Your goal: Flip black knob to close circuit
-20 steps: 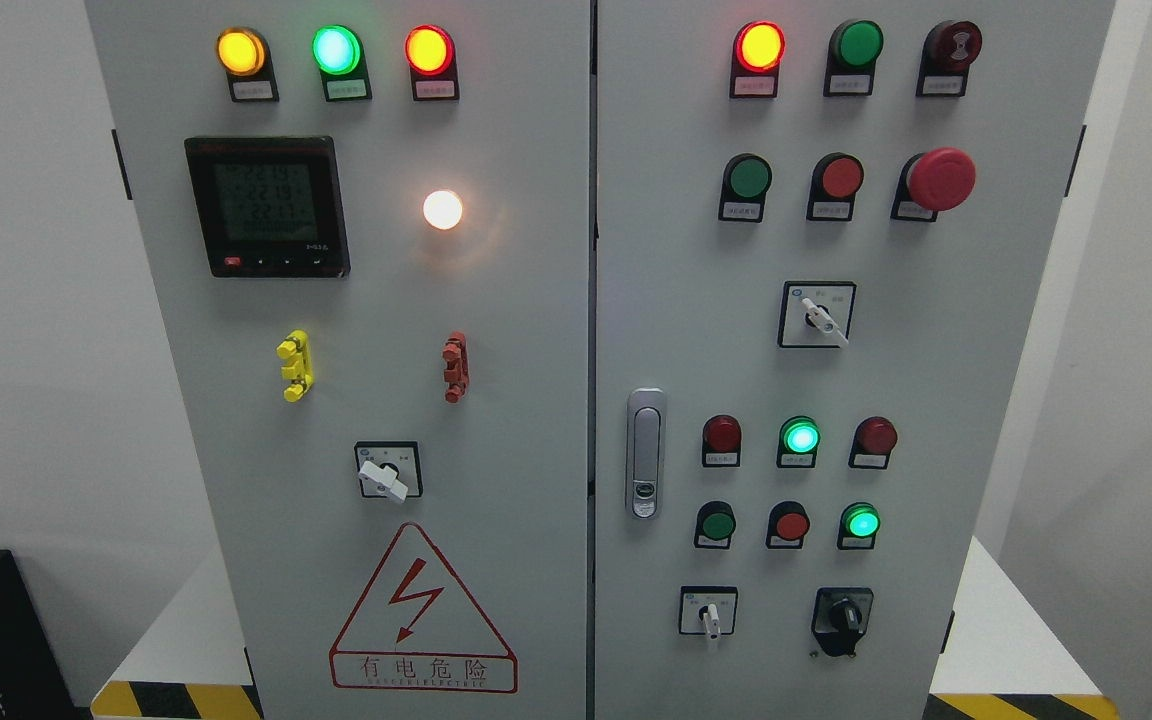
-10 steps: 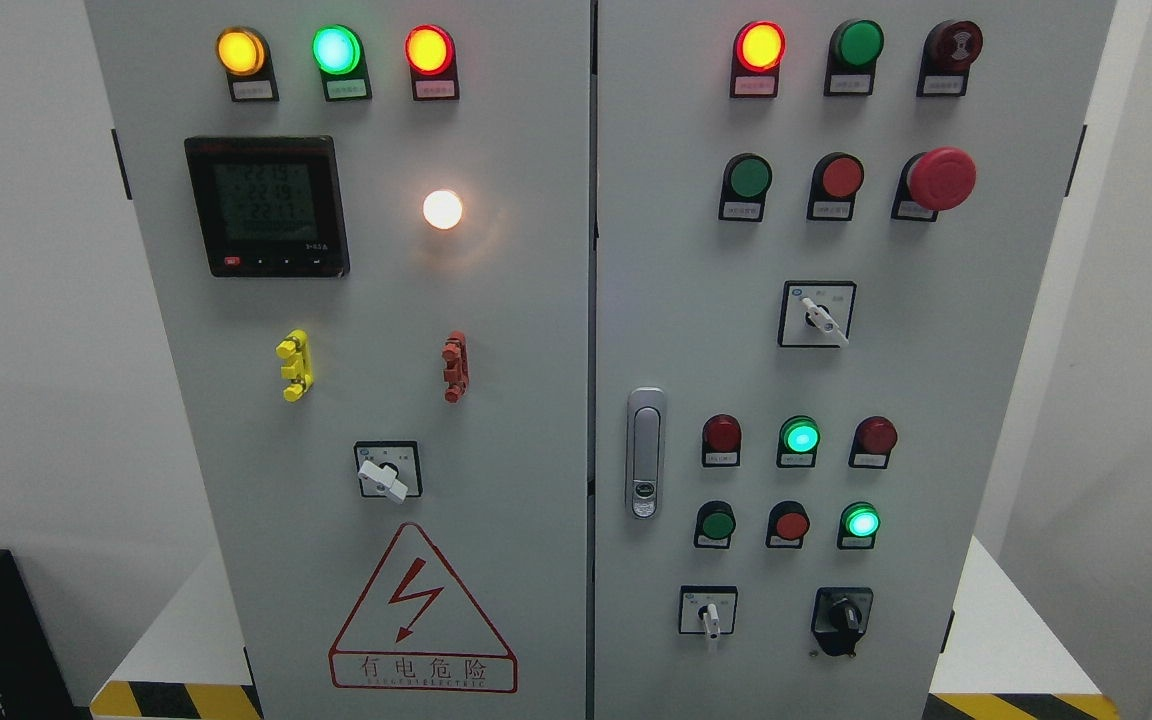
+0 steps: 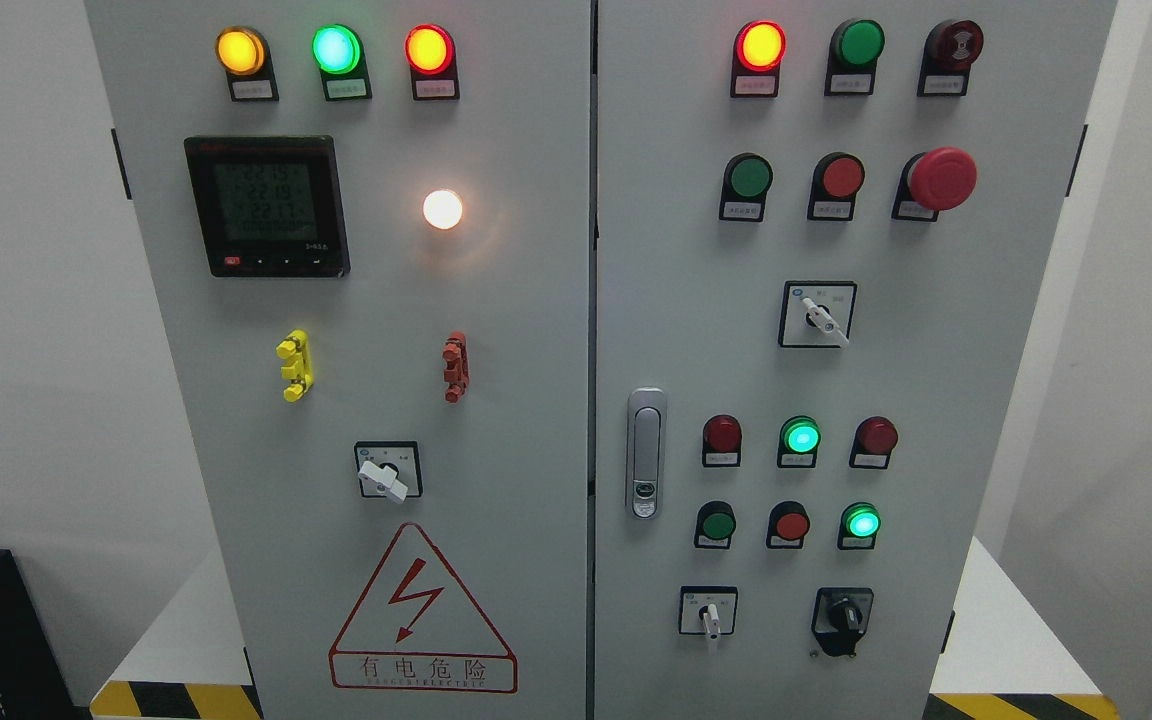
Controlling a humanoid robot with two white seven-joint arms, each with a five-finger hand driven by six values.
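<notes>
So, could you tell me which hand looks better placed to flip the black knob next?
Probably the right. Neither hand is in view yet, but the black knob sits low on the cabinet's right door, on the right arm's side.

The grey cabinet (image 3: 496, 300) stands on a white platform (image 3: 996, 620) with hazard-striped edging.

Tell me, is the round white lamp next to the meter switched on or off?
On. The white lamp glows brightly and casts a halo on the grey door.
</notes>
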